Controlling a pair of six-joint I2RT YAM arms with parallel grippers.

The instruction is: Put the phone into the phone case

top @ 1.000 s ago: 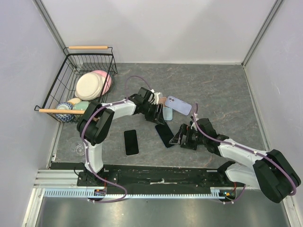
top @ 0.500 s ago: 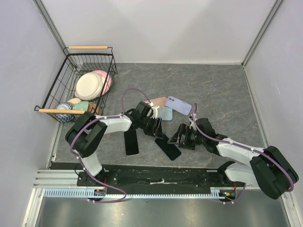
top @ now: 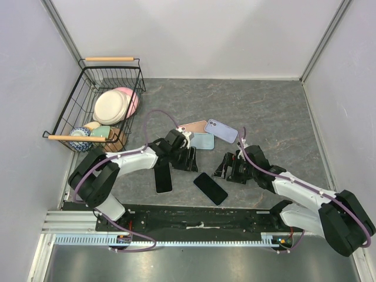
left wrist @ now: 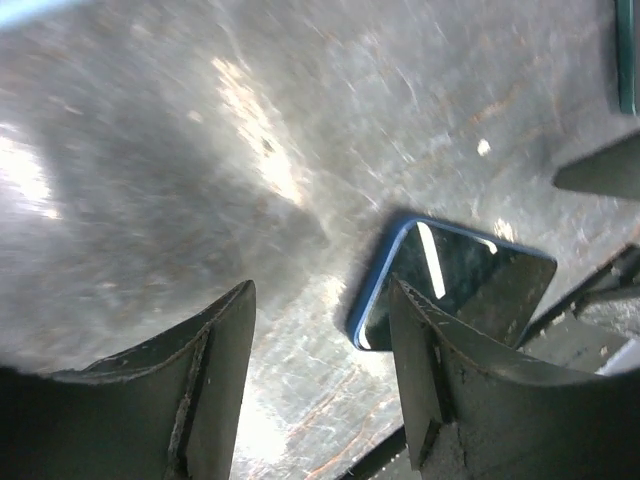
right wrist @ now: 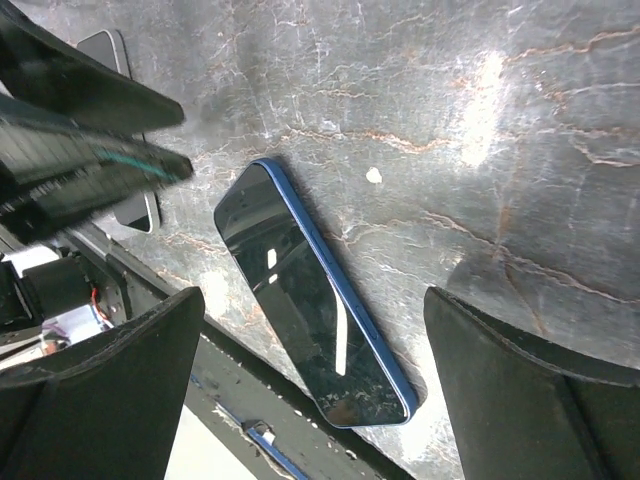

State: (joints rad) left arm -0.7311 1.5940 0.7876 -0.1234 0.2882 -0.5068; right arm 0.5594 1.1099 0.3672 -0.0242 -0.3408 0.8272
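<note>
**Phone slid to the near edge; both grippers empty**

Since a second ago the phone (top: 210,188) has slid from beside the cases toward the near edge of the table (top: 276,106). The left gripper (top: 189,160) has drawn back from the cases with it. The right gripper (top: 227,168) has hardly shifted.

The phone lies flat, screen up, dark with a blue rim, at an angle to the table edge. It is in no case. The left gripper hangs low just beyond the phone's far left corner, jaws apart and holding nothing; its wrist view shows the phone off to one side of the gap. The right gripper sits just beyond the phone's far right corner, jaws spread wide and empty, with the phone showing between them on the table.

The blue case (top: 203,141) and the peach case (top: 192,126) lie together further back, apart from the phone, with a lilac phone (top: 222,130) touching them, back up. A second phone (top: 163,176) lies left of the left gripper, partly under that arm. A wire basket (top: 88,70) of dishes stands at the far left.
</note>
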